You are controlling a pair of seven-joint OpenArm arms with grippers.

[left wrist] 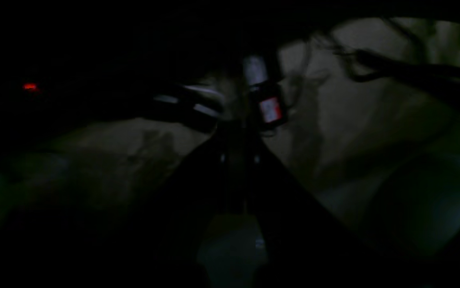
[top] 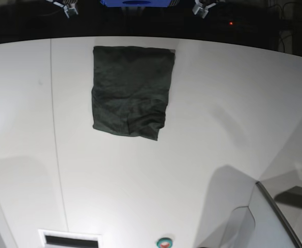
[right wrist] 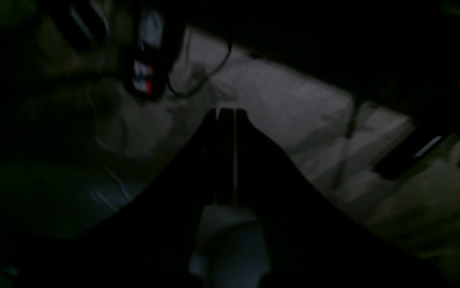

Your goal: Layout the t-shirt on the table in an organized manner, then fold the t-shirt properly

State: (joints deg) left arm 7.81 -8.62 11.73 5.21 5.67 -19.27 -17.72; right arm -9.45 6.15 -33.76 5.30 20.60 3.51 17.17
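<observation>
The dark green t-shirt (top: 131,92) lies on the white table (top: 202,129) in the base view, toward the far edge and left of centre. It forms a compact rectangle, with a rumpled near edge and no sleeves showing. Neither gripper is near it in that view. In the dim left wrist view my left gripper (left wrist: 238,126) shows as a dark silhouette, fingers pressed together with nothing between them. My right gripper (right wrist: 226,112) looks the same in the dark right wrist view, shut and empty.
A thin dark seam (top: 55,129) runs down the table's left side. A pale panel with a dark edge strip fills the near right corner. A slot (top: 70,239) and a small round button (top: 164,242) sit at the near edge. Cables and equipment (right wrist: 146,76) show dimly in the wrist views.
</observation>
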